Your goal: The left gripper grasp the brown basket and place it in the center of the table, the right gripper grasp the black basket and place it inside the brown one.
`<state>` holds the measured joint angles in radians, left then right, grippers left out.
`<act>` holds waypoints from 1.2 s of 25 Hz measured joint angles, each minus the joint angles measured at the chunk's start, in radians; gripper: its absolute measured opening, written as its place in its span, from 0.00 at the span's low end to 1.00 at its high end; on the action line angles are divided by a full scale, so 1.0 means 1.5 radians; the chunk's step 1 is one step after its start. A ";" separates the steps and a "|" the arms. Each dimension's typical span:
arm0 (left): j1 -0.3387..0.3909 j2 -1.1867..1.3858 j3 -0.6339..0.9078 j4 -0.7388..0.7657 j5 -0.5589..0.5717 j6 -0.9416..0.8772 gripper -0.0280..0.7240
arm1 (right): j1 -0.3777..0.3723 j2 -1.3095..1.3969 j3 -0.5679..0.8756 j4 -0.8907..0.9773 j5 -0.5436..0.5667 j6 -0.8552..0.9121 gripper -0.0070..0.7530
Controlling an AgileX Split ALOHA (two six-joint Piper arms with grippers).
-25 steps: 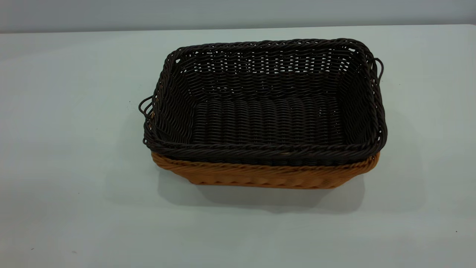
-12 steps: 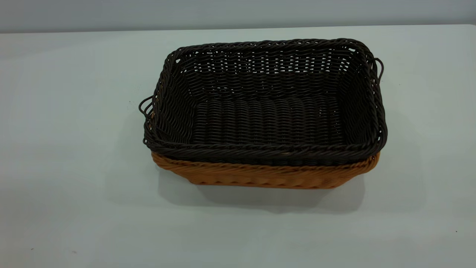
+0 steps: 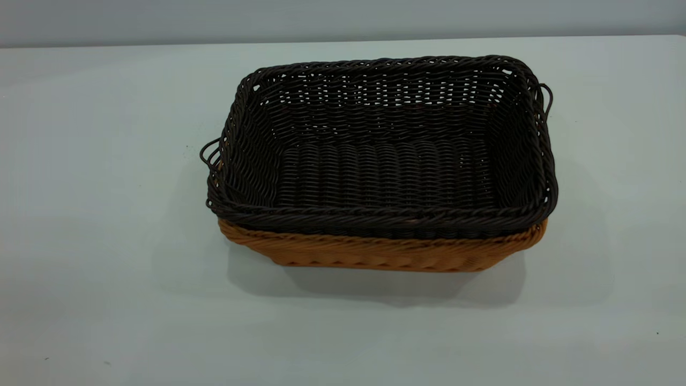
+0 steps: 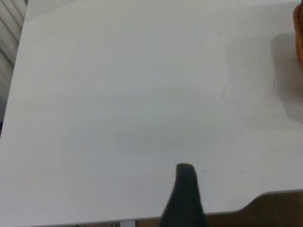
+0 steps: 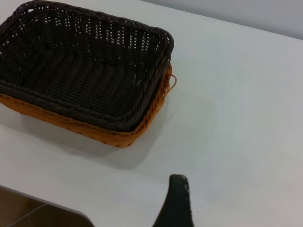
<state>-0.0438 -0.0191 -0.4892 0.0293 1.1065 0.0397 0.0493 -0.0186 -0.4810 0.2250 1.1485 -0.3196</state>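
Note:
The black basket (image 3: 383,155) sits nested inside the brown basket (image 3: 375,252) in the middle of the table (image 3: 96,214); only the brown rim and lower wall show beneath it. The right wrist view shows the same pair, black basket (image 5: 80,66) in brown basket (image 5: 142,123). My left gripper (image 4: 222,189) hangs over bare table, well away from the baskets; one dark finger (image 4: 185,189) shows, with nothing against it. A sliver of the brown basket (image 4: 299,33) is at that view's edge. My right gripper (image 5: 222,198) is also clear of the baskets, with one finger (image 5: 177,198) showing, holding nothing.
The table's front edge (image 4: 265,195) shows in the left wrist view, and its corner edge (image 5: 57,208) in the right wrist view. A grey wall (image 3: 343,19) runs behind the table. Neither arm shows in the exterior view.

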 joint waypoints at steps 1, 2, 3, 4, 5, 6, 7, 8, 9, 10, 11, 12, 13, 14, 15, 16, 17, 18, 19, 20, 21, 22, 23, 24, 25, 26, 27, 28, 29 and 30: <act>0.000 0.000 0.000 0.000 0.000 0.000 0.78 | 0.000 0.000 0.000 0.000 0.000 0.000 0.76; 0.000 0.000 0.000 0.000 0.000 0.000 0.78 | 0.000 0.000 0.000 0.000 0.000 0.000 0.76; 0.000 0.000 0.000 0.000 0.000 0.000 0.78 | 0.000 0.000 0.000 0.000 0.000 0.000 0.76; 0.000 0.000 0.000 0.000 0.000 0.000 0.78 | 0.000 0.000 0.000 0.000 0.000 0.000 0.76; 0.000 0.000 0.000 0.000 0.000 0.000 0.78 | 0.000 0.000 0.000 0.000 0.000 0.000 0.76; 0.000 0.000 0.000 0.000 0.000 0.000 0.78 | 0.000 0.000 0.000 0.000 0.000 0.000 0.76; 0.000 0.000 0.000 0.000 0.000 0.000 0.78 | 0.000 0.000 0.000 0.000 0.000 0.000 0.76; 0.000 0.000 0.000 0.000 0.000 0.000 0.78 | 0.000 0.000 0.000 0.000 0.000 0.000 0.76; 0.000 0.000 0.000 0.000 0.000 0.000 0.78 | 0.000 0.000 0.000 0.000 0.000 0.000 0.76; 0.000 0.000 0.000 0.000 0.000 0.000 0.78 | 0.000 0.000 0.000 0.000 0.000 0.000 0.76; 0.000 0.000 0.000 0.000 0.000 0.000 0.78 | 0.000 0.000 0.000 0.000 0.000 0.000 0.76; 0.000 0.000 0.000 0.000 0.000 0.000 0.78 | 0.000 0.000 0.000 0.000 0.000 0.000 0.76; 0.000 0.000 0.000 0.000 0.000 0.001 0.78 | 0.000 0.000 0.000 0.000 0.000 0.000 0.76; 0.000 0.000 0.000 0.000 0.000 0.001 0.78 | 0.000 0.000 0.000 0.000 0.000 0.000 0.76; 0.000 0.000 0.000 0.000 0.000 0.001 0.78 | 0.000 0.000 0.000 -0.001 0.000 0.000 0.76; 0.000 0.000 0.000 0.000 0.000 0.001 0.78 | 0.000 0.000 0.000 -0.003 0.000 0.000 0.76; 0.000 0.000 0.000 0.000 0.000 0.001 0.78 | 0.000 0.000 0.000 -0.008 0.000 0.003 0.76; 0.000 0.000 0.000 0.000 0.000 0.001 0.78 | 0.000 0.000 0.000 -0.013 -0.002 0.008 0.76; 0.000 0.000 0.000 0.000 0.000 0.001 0.78 | 0.000 0.000 0.000 -0.020 -0.003 0.019 0.76; 0.000 0.000 0.000 0.000 0.000 0.001 0.78 | 0.000 0.000 0.000 -0.030 -0.006 0.033 0.76; 0.000 0.000 0.000 0.000 0.000 0.001 0.78 | 0.000 0.000 0.001 -0.040 -0.010 0.052 0.76; 0.000 0.000 0.000 0.000 0.000 0.001 0.78 | 0.000 0.000 0.001 -0.056 -0.012 0.069 0.76; 0.000 0.000 0.000 0.000 0.000 0.001 0.78 | 0.000 0.000 0.001 -0.072 -0.015 0.092 0.76; 0.000 0.000 0.000 0.000 0.000 0.001 0.78 | 0.000 0.000 0.001 -0.088 -0.016 0.115 0.76; 0.000 0.000 0.000 0.000 0.000 0.001 0.78 | 0.000 0.000 0.001 -0.100 -0.018 0.136 0.76; 0.000 0.000 0.000 0.000 0.000 0.001 0.78 | 0.000 0.000 0.004 -0.115 -0.018 0.159 0.76; 0.000 0.000 0.000 0.000 0.000 0.001 0.78 | 0.000 0.000 0.005 -0.128 -0.018 0.180 0.76; 0.000 0.000 0.000 0.000 0.000 0.001 0.78 | 0.000 0.000 0.005 -0.138 -0.018 0.197 0.76; 0.000 0.000 0.000 0.000 0.000 0.001 0.78 | 0.000 0.000 0.005 -0.146 -0.019 0.208 0.76; 0.000 0.000 0.000 0.000 0.000 0.001 0.78 | 0.000 0.000 0.005 -0.150 -0.019 0.213 0.76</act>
<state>-0.0438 -0.0191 -0.4892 0.0293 1.1065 0.0409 0.0493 -0.0186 -0.4734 0.0000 1.1204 0.0000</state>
